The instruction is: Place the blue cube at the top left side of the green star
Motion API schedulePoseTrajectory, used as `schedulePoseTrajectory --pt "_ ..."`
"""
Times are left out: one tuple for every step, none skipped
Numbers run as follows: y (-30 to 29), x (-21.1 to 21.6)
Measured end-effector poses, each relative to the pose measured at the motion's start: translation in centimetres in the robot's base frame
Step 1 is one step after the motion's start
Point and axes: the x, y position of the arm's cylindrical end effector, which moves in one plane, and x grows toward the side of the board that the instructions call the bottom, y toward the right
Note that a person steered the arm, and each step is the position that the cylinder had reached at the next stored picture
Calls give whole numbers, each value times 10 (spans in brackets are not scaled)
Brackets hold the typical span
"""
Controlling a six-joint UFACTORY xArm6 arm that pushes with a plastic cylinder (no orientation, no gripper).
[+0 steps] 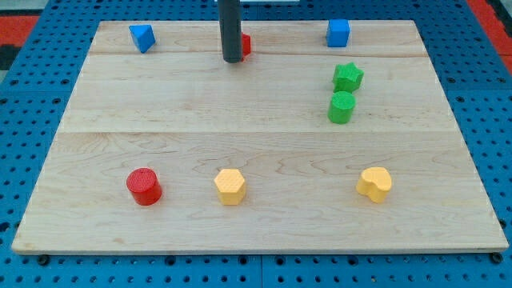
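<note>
The blue cube (338, 33) sits near the board's top edge, right of centre. The green star (347, 78) lies just below it, slightly to the right. A green cylinder (341, 106) stands right under the star, almost touching it. My tip (233, 60) is at the top centre of the board, well to the left of the blue cube. It stands in front of a red block (246, 45), which it mostly hides.
Another blue block (142, 37) sits at the top left. A red cylinder (144, 186), a yellow hexagon (230, 186) and a yellow heart-like block (374, 183) line the view's bottom. The wooden board (200, 120) rests on a blue pegboard.
</note>
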Motion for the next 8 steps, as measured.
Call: schedulePoseTrajectory --pt "5 -10" --pt "15 20" --pt "76 23" --pt "113 -18" --pt "113 -76" --pt "133 -85" --pt "224 -80" --pt "233 -75"
